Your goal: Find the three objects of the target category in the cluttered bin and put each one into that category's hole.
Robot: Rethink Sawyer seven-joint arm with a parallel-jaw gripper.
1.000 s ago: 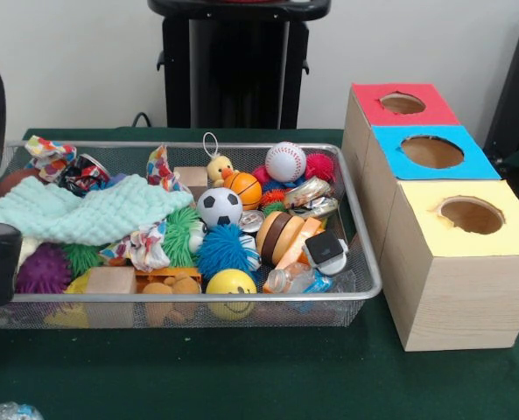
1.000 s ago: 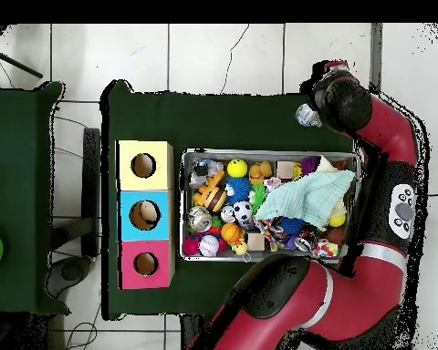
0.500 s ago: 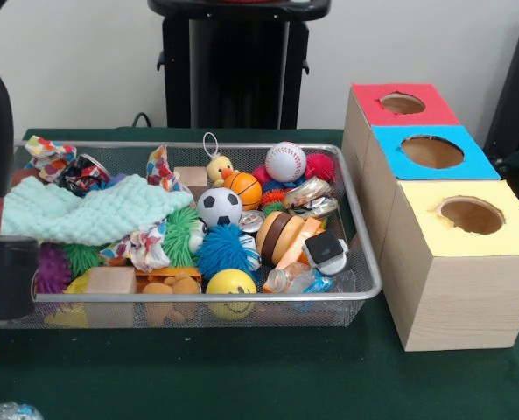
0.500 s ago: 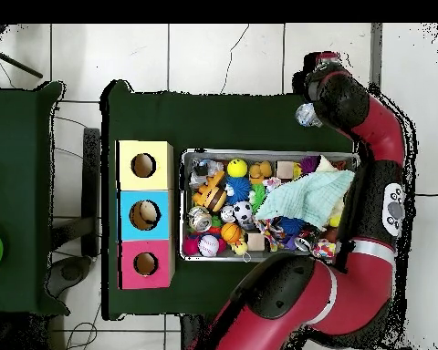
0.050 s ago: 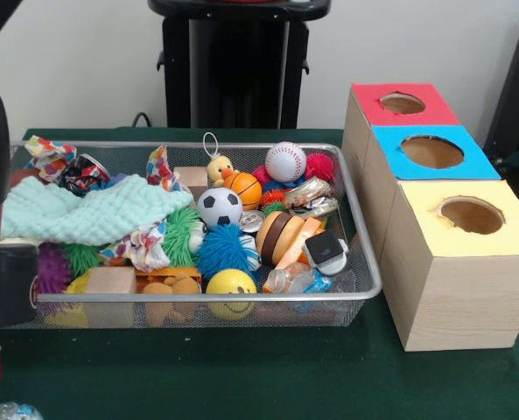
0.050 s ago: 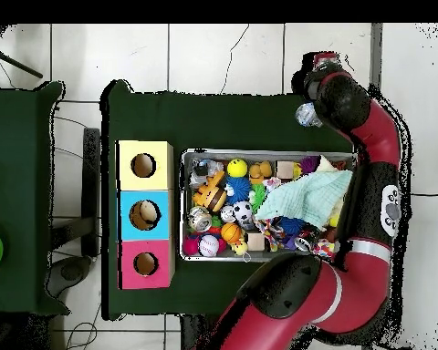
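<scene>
Bin [image 5: 364,262] of toys, pincer [image 6: 305,75] seemingly beyond its corner, shut

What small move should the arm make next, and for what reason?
Probably swing the arm to the right, staying in front of the wire bin. It reaches past the bin's end, off the table's corner, while the balls, such as the baseball and soccer ball, lie untouched and the box holes stand open.
</scene>
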